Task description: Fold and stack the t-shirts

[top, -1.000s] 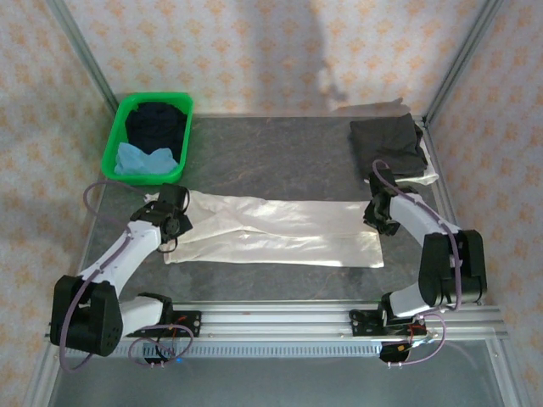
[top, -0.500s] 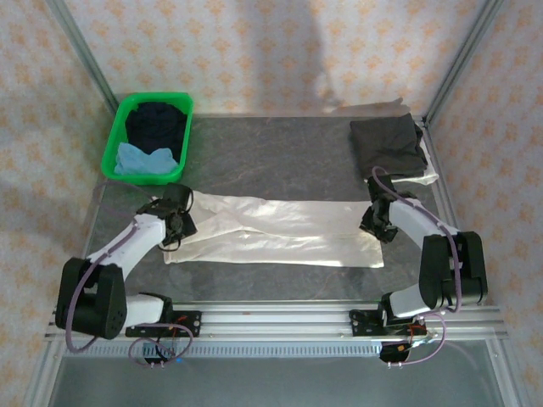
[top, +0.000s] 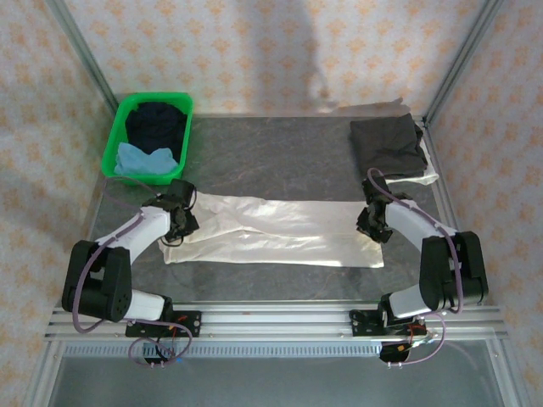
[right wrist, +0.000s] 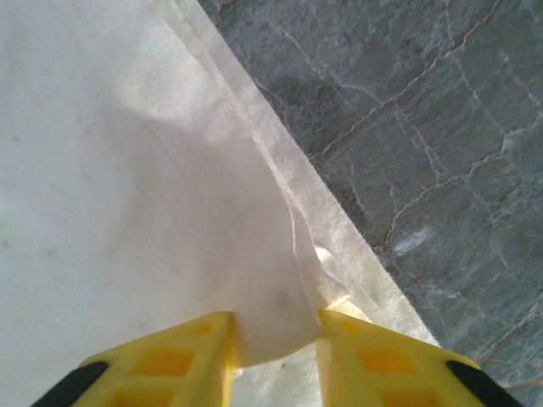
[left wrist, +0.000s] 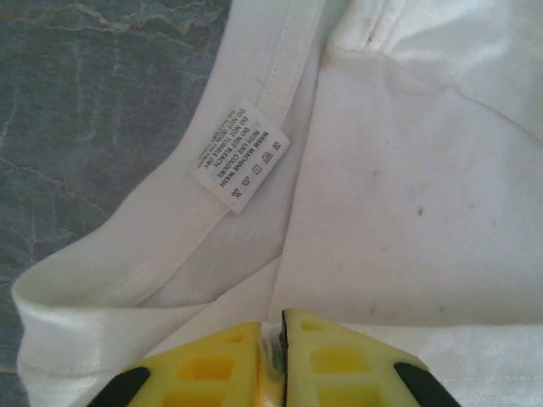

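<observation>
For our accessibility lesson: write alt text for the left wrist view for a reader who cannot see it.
The yellow left gripper is pinched shut on an off-white t-shirt, its care label facing up, on a grey table.

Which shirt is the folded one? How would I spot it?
Start at the far right corner of the table. The dark grey t-shirt lies there folded into a flat square. The off-white t-shirt is stretched long across the middle, and the dark navy t-shirt is bundled in the green basket at far left.
</observation>
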Available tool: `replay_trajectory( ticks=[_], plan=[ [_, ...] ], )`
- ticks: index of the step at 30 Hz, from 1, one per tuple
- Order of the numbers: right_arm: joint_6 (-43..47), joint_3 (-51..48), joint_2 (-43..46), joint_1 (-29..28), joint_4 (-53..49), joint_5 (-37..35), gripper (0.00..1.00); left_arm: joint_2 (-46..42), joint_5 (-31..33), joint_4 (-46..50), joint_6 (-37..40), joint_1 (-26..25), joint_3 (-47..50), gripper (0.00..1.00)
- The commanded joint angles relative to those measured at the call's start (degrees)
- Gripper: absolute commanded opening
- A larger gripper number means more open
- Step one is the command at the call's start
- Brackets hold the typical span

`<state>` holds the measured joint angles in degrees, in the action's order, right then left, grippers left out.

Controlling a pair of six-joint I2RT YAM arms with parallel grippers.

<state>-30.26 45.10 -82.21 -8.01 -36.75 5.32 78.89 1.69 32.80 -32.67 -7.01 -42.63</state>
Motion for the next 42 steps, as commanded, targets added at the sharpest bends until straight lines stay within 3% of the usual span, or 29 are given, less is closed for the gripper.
replay_trajectory(
  ticks=[1,4,10,14,18,23,29,35,42],
  plan=[
    [-0.7,0.1,1.5,-0.3,-0.8,-2.0,0.22,-3.2,3.0,2.6,0.4,0.5,-1.7,0.08],
    [-0.7,0.5,2.0,-0.3,-1.4,-2.8,0.16,-4.7,3.9,4.3,1.0,0.5,-2.7,0.00],
    [0.3,3.5,2.5,-0.3,-2.7,-5.0,0.00,-6.6,4.0,5.1,1.3,0.4,-4.9,0.00],
    [1.3,10.2,0.5,-0.1,-2.5,-6.5,0.00,-4.9,5.0,5.2,3.9,0.6,-11.6,0.00],
    [3.4,21.9,-6.4,1.4,-3.5,-8.1,0.00,2.3,5.6,6.3,7.1,0.7,-25.5,0.00],
    [5.0,29.2,-11.3,2.7,-3.2,-4.2,0.00,6.7,4.0,8.2,9.0,0.7,-36.2,0.00],
    [6.2,21.6,-9.1,2.7,0.1,1.2,0.00,1.2,4.9,6.6,8.5,0.8,-25.6,0.00],
    [6.5,11.7,-3.8,3.4,-0.5,-0.9,0.00,-8.1,6.4,6.6,5.8,0.7,-11.6,0.00],
    [6.6,7.6,-3.3,3.9,-0.9,-3.7,0.00,-11.8,6.9,7.2,4.6,0.7,-4.9,0.00]
  ],
)
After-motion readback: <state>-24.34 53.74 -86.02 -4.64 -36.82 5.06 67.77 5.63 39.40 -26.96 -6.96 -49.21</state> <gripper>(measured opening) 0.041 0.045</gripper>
